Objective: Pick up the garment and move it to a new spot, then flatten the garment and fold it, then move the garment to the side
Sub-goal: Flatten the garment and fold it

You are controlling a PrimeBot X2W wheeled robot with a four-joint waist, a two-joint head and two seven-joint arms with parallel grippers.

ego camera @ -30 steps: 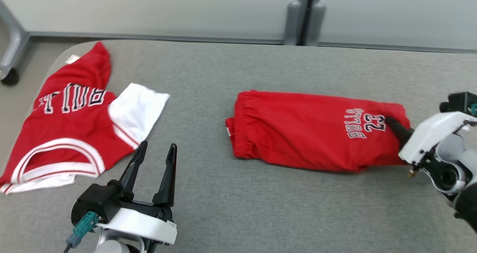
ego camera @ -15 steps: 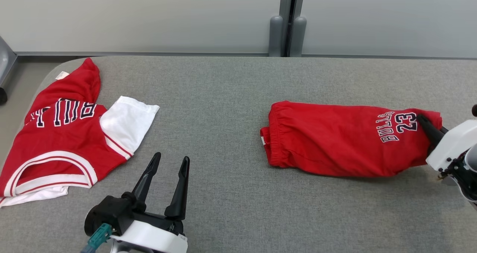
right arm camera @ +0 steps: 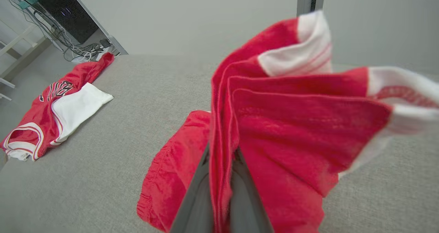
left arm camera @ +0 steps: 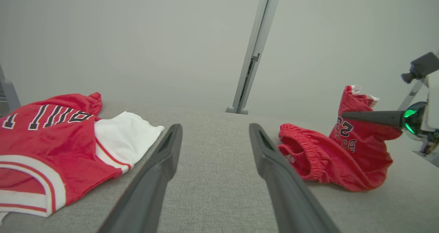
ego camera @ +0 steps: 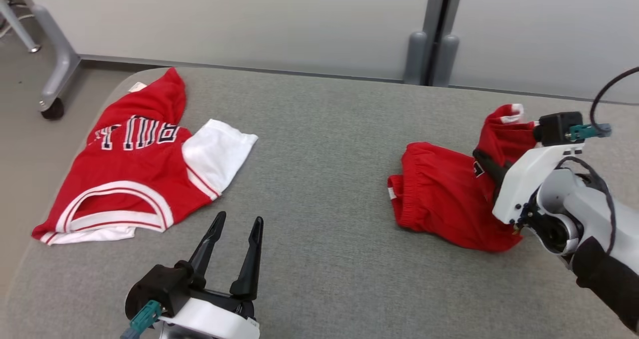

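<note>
— Jaws on our right gripper [ego camera: 480,155]?
— We pinch the red fabric basketball shorts [ego camera: 439,199], hem raised, waistband on the grey padded table [ego camera: 319,129], right side.
— Our left gripper [ego camera: 238,218]?
— Spread wide, near left.

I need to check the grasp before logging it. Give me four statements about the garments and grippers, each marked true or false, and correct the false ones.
1. The right gripper has its jaws shut on the red shorts. True.
2. The shorts lie flat on the table. False: the gripped end is raised, and the waistband end rests on the table.
3. The left gripper holds the jersey. False: its jaws stand open over bare table, apart from the jersey.
4. The jersey lies near the table's left edge. True.
</note>
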